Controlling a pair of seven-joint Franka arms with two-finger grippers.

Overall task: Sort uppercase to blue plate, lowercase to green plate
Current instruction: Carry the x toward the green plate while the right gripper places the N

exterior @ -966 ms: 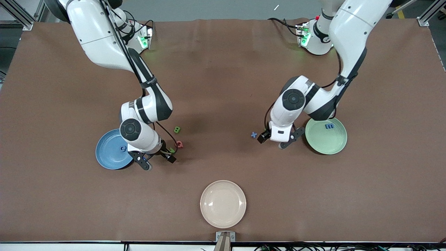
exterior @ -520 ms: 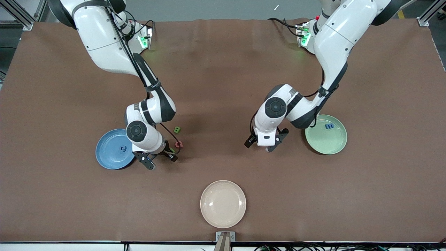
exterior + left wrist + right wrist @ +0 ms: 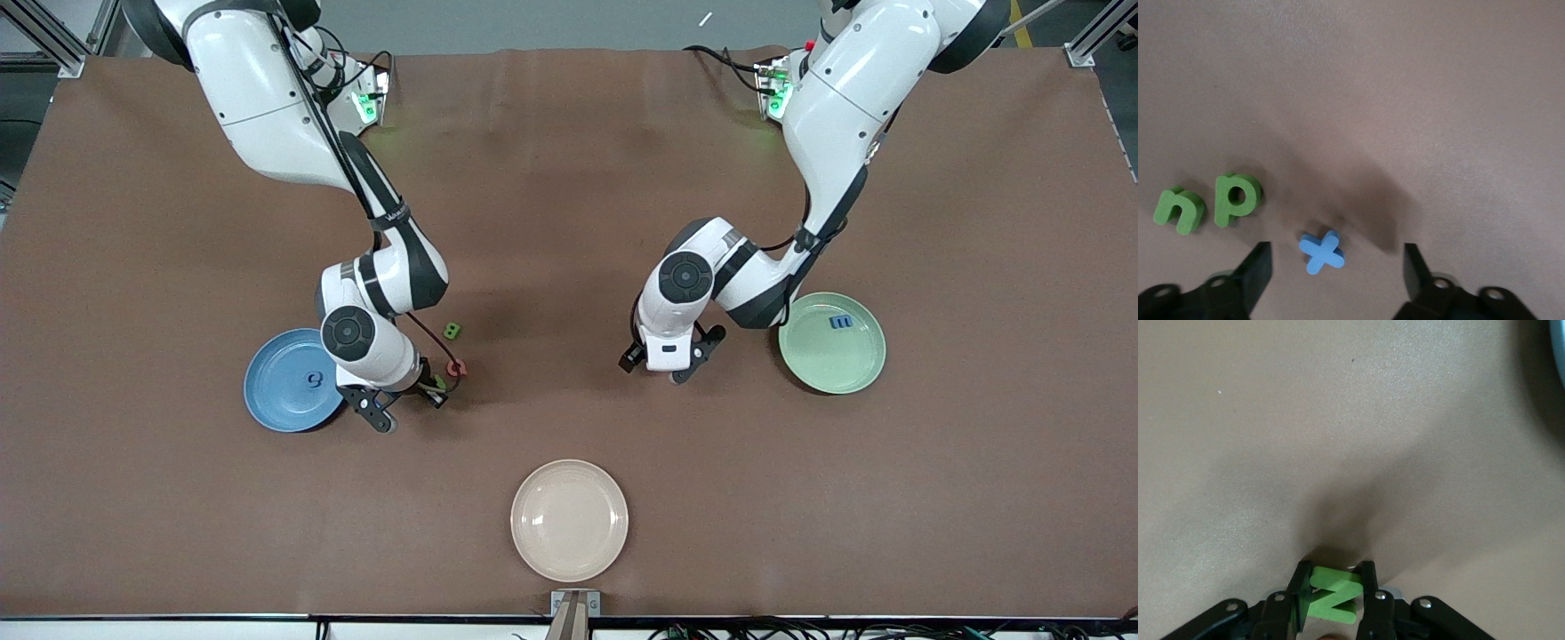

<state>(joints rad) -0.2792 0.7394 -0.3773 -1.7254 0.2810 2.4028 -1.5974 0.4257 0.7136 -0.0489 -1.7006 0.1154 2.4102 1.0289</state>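
Note:
My right gripper (image 3: 431,391) is shut on the green N (image 3: 1333,593), low over the table between the blue plate (image 3: 280,391) and the pink-red Q (image 3: 457,367). A blue letter (image 3: 313,380) lies in the blue plate. The green B (image 3: 452,331) lies farther from the front camera than the Q. My left gripper (image 3: 662,357) is open low over the blue x (image 3: 1321,252), which lies between its fingers (image 3: 1258,267). The green n (image 3: 1178,210) and green p (image 3: 1238,199) lie beside the x. The arm hides all three in the front view. The green plate (image 3: 831,360) holds the blue m (image 3: 840,322).
A cream plate (image 3: 569,520) sits near the table's front edge, midway between the two arms. The blue plate's rim (image 3: 1559,347) shows at the edge of the right wrist view.
My left gripper has moved from beside the green plate toward the right arm's end and now covers the blue x. My right gripper has shifted slightly, still at the green N.

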